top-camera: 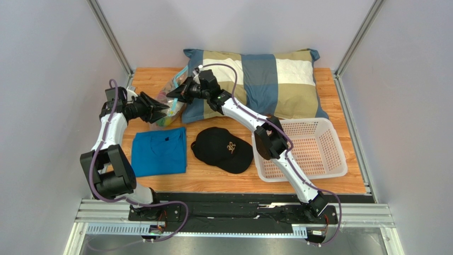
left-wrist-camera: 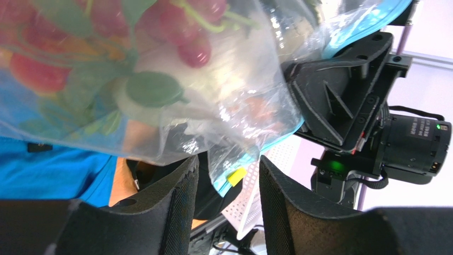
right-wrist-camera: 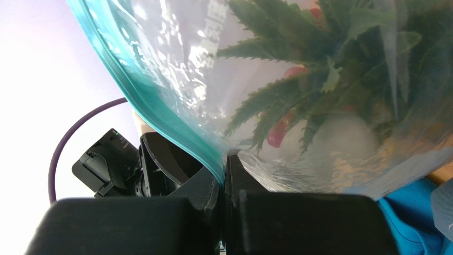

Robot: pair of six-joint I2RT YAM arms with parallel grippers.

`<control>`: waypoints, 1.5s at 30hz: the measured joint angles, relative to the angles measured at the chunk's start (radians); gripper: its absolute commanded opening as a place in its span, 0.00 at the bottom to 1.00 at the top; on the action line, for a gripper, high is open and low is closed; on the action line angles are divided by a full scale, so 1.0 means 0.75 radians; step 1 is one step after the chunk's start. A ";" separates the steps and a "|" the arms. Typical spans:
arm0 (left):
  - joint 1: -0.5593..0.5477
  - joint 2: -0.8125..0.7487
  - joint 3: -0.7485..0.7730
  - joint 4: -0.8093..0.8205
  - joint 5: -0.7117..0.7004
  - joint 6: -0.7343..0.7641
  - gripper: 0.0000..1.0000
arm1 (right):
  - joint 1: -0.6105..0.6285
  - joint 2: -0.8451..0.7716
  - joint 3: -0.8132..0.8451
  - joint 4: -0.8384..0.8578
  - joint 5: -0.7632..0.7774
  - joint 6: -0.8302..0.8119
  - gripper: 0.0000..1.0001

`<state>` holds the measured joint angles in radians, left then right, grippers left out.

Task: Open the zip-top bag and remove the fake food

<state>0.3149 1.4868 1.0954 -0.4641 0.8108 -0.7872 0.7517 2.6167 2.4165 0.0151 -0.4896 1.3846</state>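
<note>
- Risk: the bag (top-camera: 169,102), near the table's (top-camera: 212,180) far left corner, is held by one claw alone; if the zip strip slips from that pinch, the bag and the food (left-wrist-camera: 194,50) inside could drop
- Risk: the left claw (left-wrist-camera: 226,167) may close on both walls, which would keep the mouth sealed
- Left claw: jaws partly apart, a bag corner dangling between them, nothing clamped
- Right claw (right-wrist-camera: 223,172): closed tight on the teal zip strip

Pillow (top-camera: 266,79) at the worktop's (top-camera: 212,179) back; before it, left to right, shirt (top-camera: 159,153), cap (top-camera: 220,150), basket (top-camera: 308,151); zip-top bag (top-camera: 169,119) behind shirt, perhaps touching pillow.
</note>
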 measured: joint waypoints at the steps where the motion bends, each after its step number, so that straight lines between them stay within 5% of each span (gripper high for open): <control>1: 0.000 0.003 0.000 0.012 0.005 -0.002 0.50 | 0.001 0.001 0.000 0.004 -0.003 0.005 0.00; 9: 0.001 0.078 0.010 0.078 0.043 -0.022 0.00 | 0.013 0.023 0.005 0.032 -0.026 0.050 0.00; 16: 0.001 0.048 0.015 0.078 0.040 -0.014 0.00 | 0.015 0.027 0.019 0.012 -0.050 0.045 0.57; 19: 0.001 0.000 0.015 0.079 0.040 -0.015 0.00 | 0.017 0.016 0.021 -0.075 -0.079 -0.012 0.65; 30: -0.001 -0.068 0.015 0.067 0.029 -0.025 0.00 | 0.022 -0.215 -0.163 -0.425 -0.088 -0.208 0.63; 35: 0.000 -0.071 0.015 0.067 -0.004 -0.030 0.00 | 0.049 -0.300 -0.197 -0.570 -0.075 -0.163 0.52; 45: 0.000 -0.163 0.004 0.036 -0.097 -0.022 0.00 | 0.130 -0.367 -0.304 -0.571 -0.062 -0.063 0.46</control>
<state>0.3149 1.3643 1.0985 -0.4370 0.7383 -0.8036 0.8490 2.3417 2.1883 -0.4133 -0.5362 1.3376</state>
